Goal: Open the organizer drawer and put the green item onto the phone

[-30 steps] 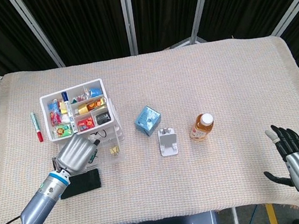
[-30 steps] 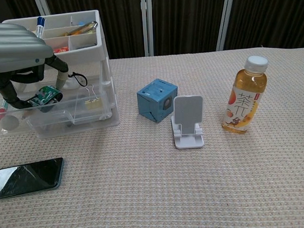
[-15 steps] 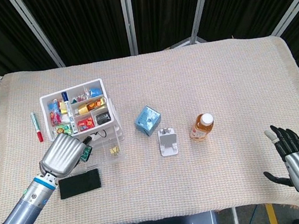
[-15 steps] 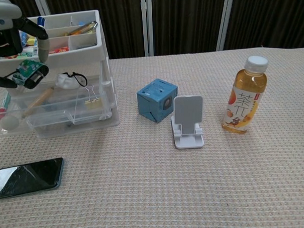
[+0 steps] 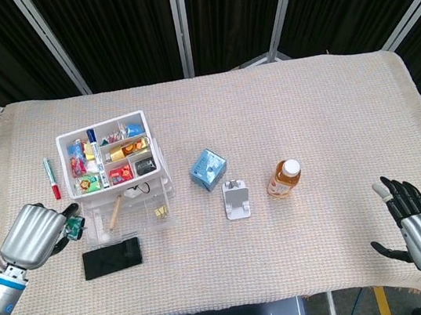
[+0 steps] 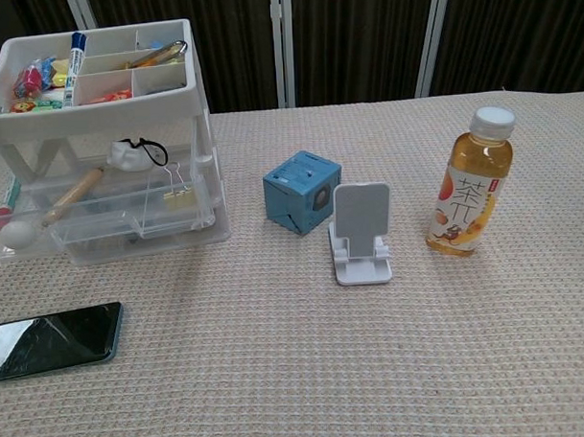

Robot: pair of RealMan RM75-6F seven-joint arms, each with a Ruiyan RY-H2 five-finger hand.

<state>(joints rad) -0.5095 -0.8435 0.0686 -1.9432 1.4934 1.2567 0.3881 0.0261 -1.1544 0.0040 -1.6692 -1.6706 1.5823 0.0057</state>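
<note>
left hand (image 5: 33, 235) holding green item (image 5: 74, 228), head view only

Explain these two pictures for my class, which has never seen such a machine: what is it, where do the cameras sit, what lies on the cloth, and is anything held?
The machine is a robot with two arms, each ending in a robot hand. One picture looks down from its head, the other looks forward from its chest. The cloth-covered table carries a white organizer full of small items, with its clear drawer pulled open. Near it lie a black phone, a red pen, a blue cube, a white phone stand and a bottle of tea. The left robot hand, seen only from the head, holds a small green item beside the drawer, not yet on the phone. The right robot hand is open and holds nothing.
</note>
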